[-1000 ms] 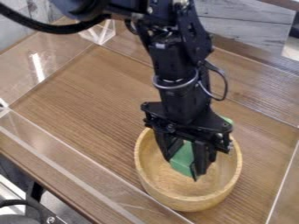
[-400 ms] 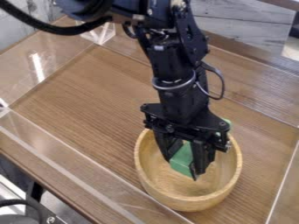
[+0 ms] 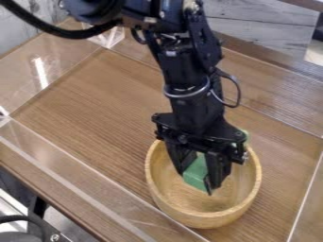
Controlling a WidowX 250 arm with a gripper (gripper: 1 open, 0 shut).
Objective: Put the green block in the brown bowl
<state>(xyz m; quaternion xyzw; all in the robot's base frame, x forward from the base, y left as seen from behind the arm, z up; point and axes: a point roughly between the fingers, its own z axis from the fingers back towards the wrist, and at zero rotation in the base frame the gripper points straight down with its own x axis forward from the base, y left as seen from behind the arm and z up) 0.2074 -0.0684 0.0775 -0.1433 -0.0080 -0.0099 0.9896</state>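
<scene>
The light-brown wooden bowl (image 3: 235,210) sits near the front of the table. My black gripper (image 3: 199,176) points straight down into it from above. Its fingers are shut on the green block (image 3: 195,176), which hangs tilted on end between them, just over the bowl's inner floor. Whether the block's lower tip touches the wood I cannot tell. The arm and fingers hide part of the bowl's back rim.
The wooden table (image 3: 101,104) is enclosed by low clear plastic walls (image 3: 76,180). A clear panel (image 3: 38,66) stands at the left. A pale shelf or cabinet (image 3: 271,28) lies behind the table.
</scene>
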